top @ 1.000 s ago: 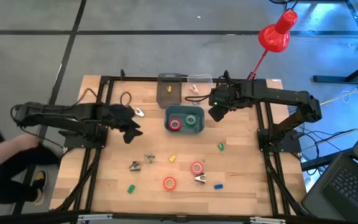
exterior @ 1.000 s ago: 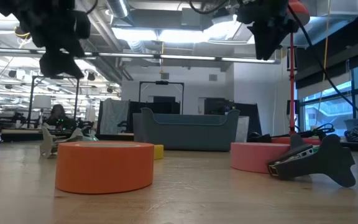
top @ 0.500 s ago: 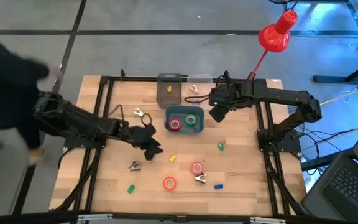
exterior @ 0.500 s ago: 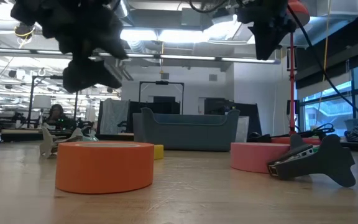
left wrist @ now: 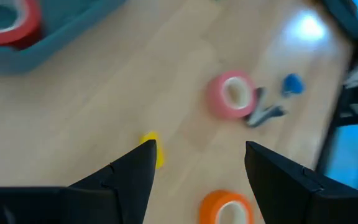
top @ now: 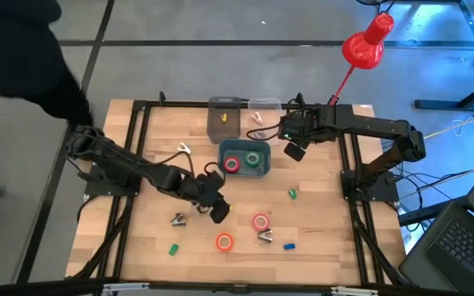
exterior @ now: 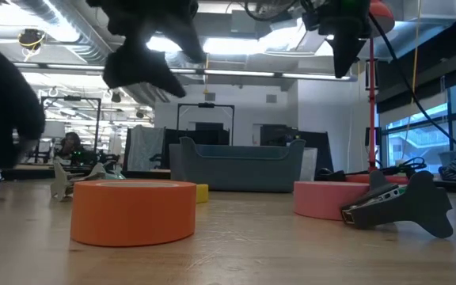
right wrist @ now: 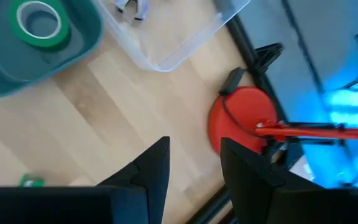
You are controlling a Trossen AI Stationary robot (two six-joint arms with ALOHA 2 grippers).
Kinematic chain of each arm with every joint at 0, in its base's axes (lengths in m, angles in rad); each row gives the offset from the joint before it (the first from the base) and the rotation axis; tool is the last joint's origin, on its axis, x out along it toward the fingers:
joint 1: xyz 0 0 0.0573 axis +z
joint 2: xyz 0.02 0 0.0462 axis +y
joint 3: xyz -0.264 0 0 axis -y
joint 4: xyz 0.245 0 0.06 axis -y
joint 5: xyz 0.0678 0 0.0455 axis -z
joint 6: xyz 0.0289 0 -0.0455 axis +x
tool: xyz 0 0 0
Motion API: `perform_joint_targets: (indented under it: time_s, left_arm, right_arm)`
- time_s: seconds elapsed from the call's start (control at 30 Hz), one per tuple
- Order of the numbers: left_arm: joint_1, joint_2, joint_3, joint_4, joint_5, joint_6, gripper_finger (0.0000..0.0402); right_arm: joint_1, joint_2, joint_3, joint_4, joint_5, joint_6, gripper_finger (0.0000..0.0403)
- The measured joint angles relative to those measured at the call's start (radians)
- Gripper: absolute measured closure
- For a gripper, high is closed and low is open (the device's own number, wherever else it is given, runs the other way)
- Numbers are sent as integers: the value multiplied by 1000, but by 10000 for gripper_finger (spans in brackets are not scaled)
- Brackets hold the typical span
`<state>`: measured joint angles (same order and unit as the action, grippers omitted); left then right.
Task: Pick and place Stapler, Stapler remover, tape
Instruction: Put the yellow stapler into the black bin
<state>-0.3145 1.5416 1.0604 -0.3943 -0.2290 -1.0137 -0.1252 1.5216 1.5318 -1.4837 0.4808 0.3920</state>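
Note:
Two tape rolls lie flat on the table: a pink one (top: pixel 260 221) (left wrist: pixel 232 94) and an orange one (top: pixel 224 242) (left wrist: pixel 227 208). A red roll (top: pixel 231 164) and a green roll (right wrist: pixel 41 22) lie in the teal bin (top: pixel 243 146). A staple remover (top: pixel 265 236) (exterior: pixel 394 206) rests beside the pink roll; others lie at the left (top: pixel 177 219) (top: pixel 184 149). No stapler can be made out. My left gripper (top: pixel 218 210) (left wrist: pixel 197 168) hangs open above a small yellow block (left wrist: pixel 151 149), left of the pink roll. My right gripper (top: pixel 293 150) (right wrist: pixel 194 165) hangs open, high, right of the bin.
A dark grey container and a clear one (top: pixel 225 115) (top: pixel 262 111) stand behind the bin. Small green (top: pixel 172 247) (top: pixel 292 194) and blue (top: pixel 288 245) blocks are scattered on the table. A red lamp (top: pixel 367 41) stands at the far right. A person's dark sleeve (top: pixel 23 57) reaches in at the far left.
My left gripper has swept from the table's left side toward the middle and the near edge, staying open, and now covers the yellow block in the high view. My right gripper has rolled about its own axis in place. The person at the left has moved.

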Motion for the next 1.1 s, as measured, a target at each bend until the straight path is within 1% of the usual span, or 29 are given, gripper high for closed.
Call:
perform_joint_targets:
  time_s: [0.07, 0.13, 0.27, 0.53, 0.83, 1.1]
  left_arm:
    - [-1, 17, 43, -92, -8, -12, 167]
    - [-6, 22, 60, -145, -10, -22, 167]
    - [-14, 39, 64, -153, -19, -48, 167]
    - [-25, 92, 64, -135, -16, -39, 167]
    - [-25, 169, 64, -121, -23, -6, 167]
    - [-14, 293, 64, 4, -18, 48, 167]
  right_arm:
    - [-8, -8, 0, -3, 3, -10, 258]
    - [-20, -24, 0, -10, 2, -14, 258]
    - [-41, -73, 0, -8, 2, -34, 258]
    - [-73, -161, 0, 20, 0, -34, 258]
    - [-76, -184, 0, 37, -2, -61, 258]
    - [-76, -183, 0, 81, -2, -106, 258]
